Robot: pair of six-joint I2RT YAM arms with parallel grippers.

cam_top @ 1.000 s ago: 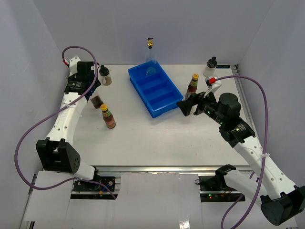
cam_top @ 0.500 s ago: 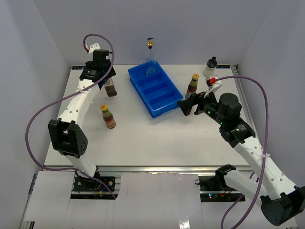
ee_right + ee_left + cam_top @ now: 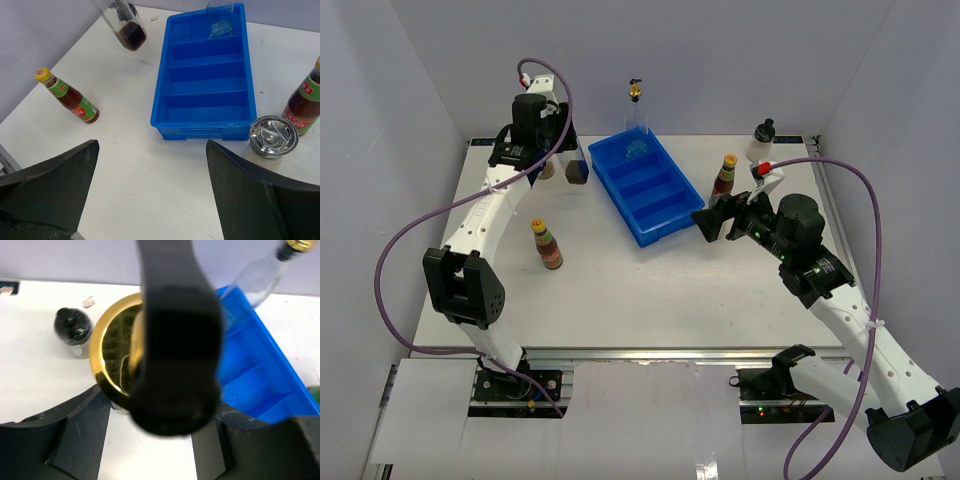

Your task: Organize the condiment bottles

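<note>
My left gripper (image 3: 569,158) is shut on a tall clear bottle (image 3: 576,170) with dark sauce in its bottom, held above the table just left of the blue tray (image 3: 665,216). In the left wrist view its gold collar (image 3: 102,352) and black spout fill the space between my fingers (image 3: 50,440). A second clear bottle (image 3: 637,120) stands in the tray's far compartment. One red sauce bottle (image 3: 547,245) stands at the left, another (image 3: 724,178) right of the tray. My right gripper (image 3: 712,222) is open over bare table, near the tray's front corner.
A black-capped jar (image 3: 74,330) stands behind my left gripper. A white jar with a black cap (image 3: 761,142) sits at the back right. A small silver-topped jar (image 3: 272,136) stands by the tray's near corner, beside the right red bottle (image 3: 306,100).
My left arm has swung from the table's left edge toward the tray, carrying the clear bottle with it. The right arm has not moved.
</note>
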